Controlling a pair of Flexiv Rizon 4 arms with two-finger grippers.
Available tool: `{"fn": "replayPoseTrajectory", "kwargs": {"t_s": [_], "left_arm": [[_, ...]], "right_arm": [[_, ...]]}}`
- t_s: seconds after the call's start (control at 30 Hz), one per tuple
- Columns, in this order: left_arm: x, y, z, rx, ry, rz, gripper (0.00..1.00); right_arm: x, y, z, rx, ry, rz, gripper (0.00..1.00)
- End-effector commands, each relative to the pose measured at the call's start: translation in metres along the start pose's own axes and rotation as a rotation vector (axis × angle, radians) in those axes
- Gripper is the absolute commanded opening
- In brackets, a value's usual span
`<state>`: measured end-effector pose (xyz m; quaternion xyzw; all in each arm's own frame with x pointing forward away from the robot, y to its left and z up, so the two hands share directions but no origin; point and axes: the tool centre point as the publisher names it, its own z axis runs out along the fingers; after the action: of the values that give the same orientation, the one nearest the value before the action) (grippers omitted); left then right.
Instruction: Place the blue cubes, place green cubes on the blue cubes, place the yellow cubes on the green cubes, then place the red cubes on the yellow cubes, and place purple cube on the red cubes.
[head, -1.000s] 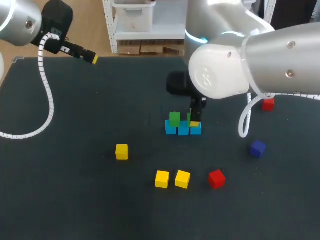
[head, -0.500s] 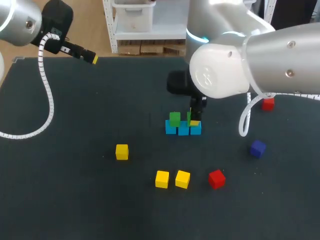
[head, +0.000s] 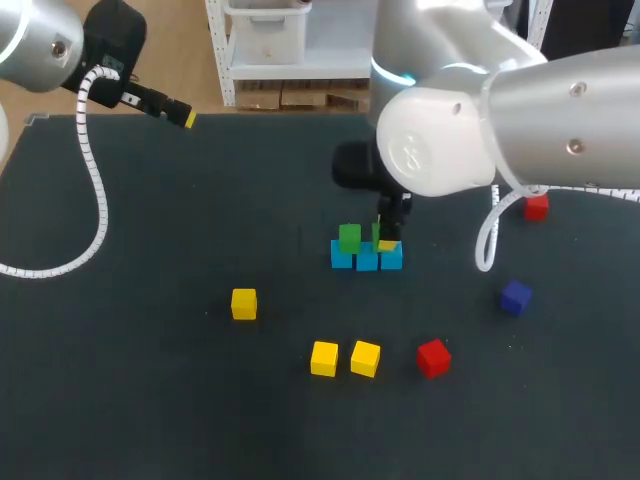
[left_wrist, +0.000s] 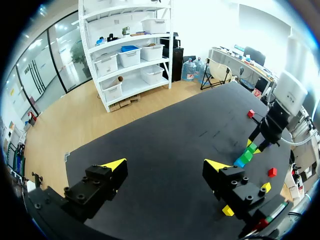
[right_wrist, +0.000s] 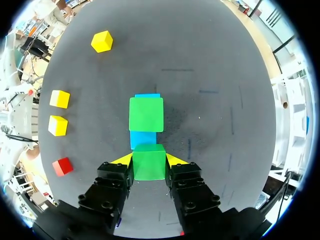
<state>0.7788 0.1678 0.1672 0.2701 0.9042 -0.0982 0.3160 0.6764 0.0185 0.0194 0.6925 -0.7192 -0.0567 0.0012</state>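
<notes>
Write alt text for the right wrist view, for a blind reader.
The right gripper is shut on a green cube over the near end of a row of blue cubes; ahead, a second green cube sits on the far end. Beside them on the dark table lie three yellow cubes and a red cube.

three light blue cubes (head: 367, 260) sit touching in a straight side-to-side row near the middle of the table (head: 150, 400). one green cube (head: 349, 238) rests squarely on the left-end blue one. a second green cube (head: 382, 234) is over the right-end one, upright, pinched from two sides by the right gripper (right_wrist: 149, 161); whether it touches the blue below cannot be told. the middle blue one is bare. toward the near edge two yellow cubes (head: 324, 358) lie just beside each other, with a third yellow cube (head: 243, 303) apart to their left and a red cube (head: 433, 357) to their right. a dark purple cube (head: 516, 297) lies toward the right edge, and another red cube (head: 537, 208) farther back near that edge.
</notes>
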Motion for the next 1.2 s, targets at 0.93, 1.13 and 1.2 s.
{"fn": "replayPoseTrajectory", "kwargs": {"t_s": [0.93,1.13,1.2], "left_arm": [[0.0004,0.0008,0.0004,0.003,-0.003,0.001,1.00],[0.0004,0.0008,0.0004,0.003,-0.003,0.001,1.00],[0.0004,0.0008,0.0004,0.003,-0.003,0.001,1.00]], "right_arm": [[0.0031,0.0017,0.0004,0.001,0.008,0.005,0.22],[0.0035,0.0012,0.0007,0.000,0.003,0.004,0.24],[0.0035,0.0009,0.0009,-0.001,0.002,0.003,0.24]]}}
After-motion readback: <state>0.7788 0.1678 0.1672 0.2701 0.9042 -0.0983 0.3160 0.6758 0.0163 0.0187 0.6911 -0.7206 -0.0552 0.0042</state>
